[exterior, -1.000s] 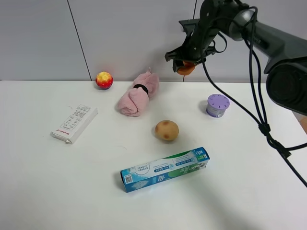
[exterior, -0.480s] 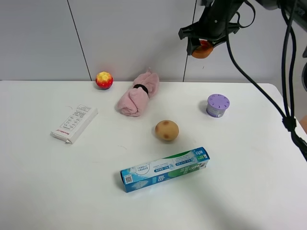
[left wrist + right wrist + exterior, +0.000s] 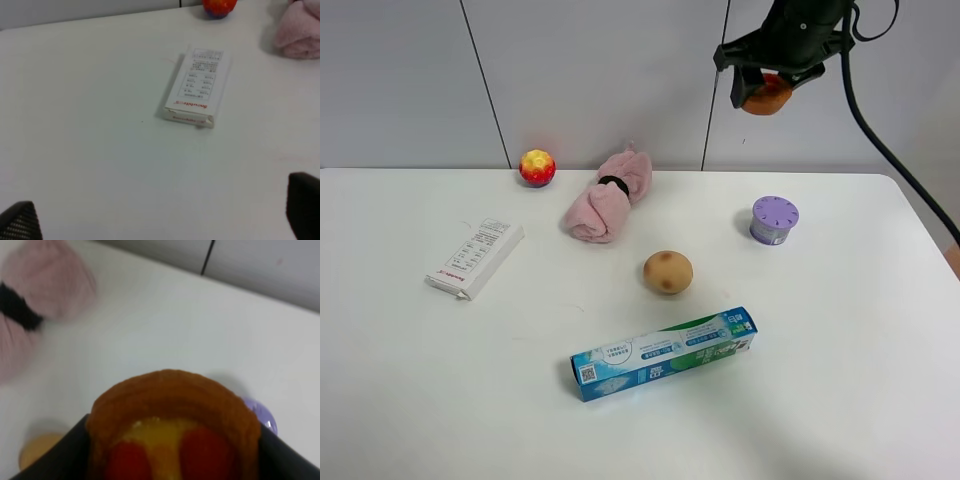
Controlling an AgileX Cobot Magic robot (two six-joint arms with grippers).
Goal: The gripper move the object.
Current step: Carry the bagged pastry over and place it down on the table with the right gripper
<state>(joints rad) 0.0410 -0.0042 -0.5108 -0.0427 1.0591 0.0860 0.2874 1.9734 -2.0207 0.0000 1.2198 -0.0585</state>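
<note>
My right gripper (image 3: 765, 90) is shut on the orange-brown tart (image 3: 767, 94) and holds it high above the back right of the table, in front of the wall. In the right wrist view the tart (image 3: 172, 425) fills the lower middle of the frame between the black fingers (image 3: 55, 460), its fluted crust and red dots on yellow showing. My left gripper (image 3: 160, 215) is open and empty, its fingertips (image 3: 305, 205) high over the left part of the table.
On the white table (image 3: 820, 400) lie a red-and-yellow ball (image 3: 537, 166), a pink rolled towel (image 3: 612, 196), a white box (image 3: 475, 257), a tan ball (image 3: 668, 272), a blue-green toothpaste box (image 3: 663, 353) and a purple round container (image 3: 774, 219).
My right gripper has carried the tart up and to the right, away from the towel. The things on the table have not moved.
</note>
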